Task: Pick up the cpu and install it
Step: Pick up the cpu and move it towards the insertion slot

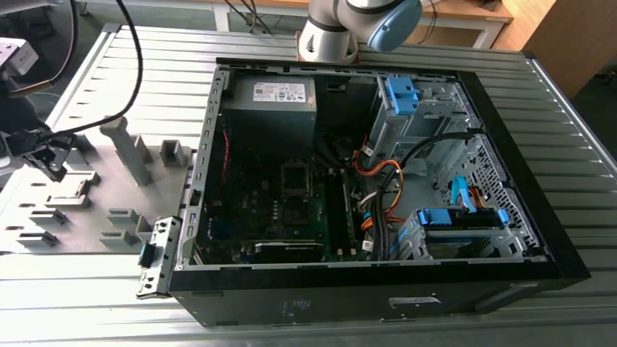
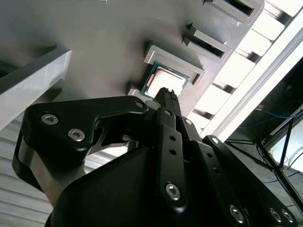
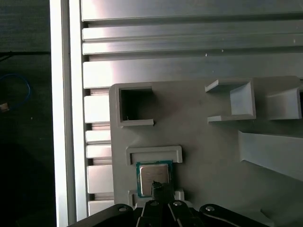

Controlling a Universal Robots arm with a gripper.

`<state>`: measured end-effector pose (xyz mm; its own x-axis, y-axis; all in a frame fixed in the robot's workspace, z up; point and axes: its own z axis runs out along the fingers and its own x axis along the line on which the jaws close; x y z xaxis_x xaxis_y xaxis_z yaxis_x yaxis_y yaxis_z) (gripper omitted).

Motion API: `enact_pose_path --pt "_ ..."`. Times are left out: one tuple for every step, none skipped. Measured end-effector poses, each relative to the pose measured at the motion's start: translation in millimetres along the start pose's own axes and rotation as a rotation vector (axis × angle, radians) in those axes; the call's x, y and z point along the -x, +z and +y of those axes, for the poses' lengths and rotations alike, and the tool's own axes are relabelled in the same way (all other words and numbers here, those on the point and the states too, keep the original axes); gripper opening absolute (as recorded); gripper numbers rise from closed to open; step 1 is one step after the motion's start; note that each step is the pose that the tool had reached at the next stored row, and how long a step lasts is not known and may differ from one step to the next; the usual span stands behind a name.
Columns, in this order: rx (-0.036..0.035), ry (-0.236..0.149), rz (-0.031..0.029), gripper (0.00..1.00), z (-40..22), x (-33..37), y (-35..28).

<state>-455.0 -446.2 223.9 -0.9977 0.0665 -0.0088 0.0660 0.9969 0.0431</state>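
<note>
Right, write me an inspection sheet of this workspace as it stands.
Surface: ribbed metal table carrying a grey fixture plate and an open case.
Job's things: cpu lies flat in its holder on the plate, outside the case.
Clutter: nothing seen.
End effector: shut, tips over the cpu's edge; cannot tell whether they touch it.
Cables: orange and black cables inside the case; a black cable hangs over the table on the exterior view's left.
Surroundings: arm base behind the case; wooden furniture beyond the table.
</note>
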Motion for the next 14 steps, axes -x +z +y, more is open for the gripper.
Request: enact_pose_path --pt "0.0 0.0 0.0 0.11 0.0 -0.3 0.6" --pt "0.0001 0.0 -0.0001 0.11 -0.1 -0.6 1.3" --pt "0.0002 0.0 -0.0002 0.11 -0.1 -1.0 2.0" --pt "0.0001 0.0 -0.0002 0.11 -0.1 -1.3 2.6" --pt "0.0001 0.0 -0.0002 0.11 -0.2 -1.5 3.2" --pt "0.0001 0.0 -0.0001 0.11 -0.2 -1.9 3.9" --pt "0.0001 0.0 -0.0001 0.11 -0.3 -2.3 4.7" --pt "0.0001 0.0 -0.0002 0.11 -0.3 -2.6 5.5" --pt "0.0001 0.0 -0.0001 0.11 -0.4 -2.8 6.4" --pt "0.0001 0.0 -0.0002 0.11 -0.5 -2.9 7.4" --pt "0.0002 -0.001 -0.0002 0.11 -0.5 -3.0 8.4" --pt "0.0001 -0.001 -0.0001 0.11 -0.5 -3.1 9.4" --pt "0.0001 -0.003 0.0 0.11 -0.6 -3.1 10.2" --pt "0.0001 -0.004 0.0 0.11 -0.6 -3.1 11.0"
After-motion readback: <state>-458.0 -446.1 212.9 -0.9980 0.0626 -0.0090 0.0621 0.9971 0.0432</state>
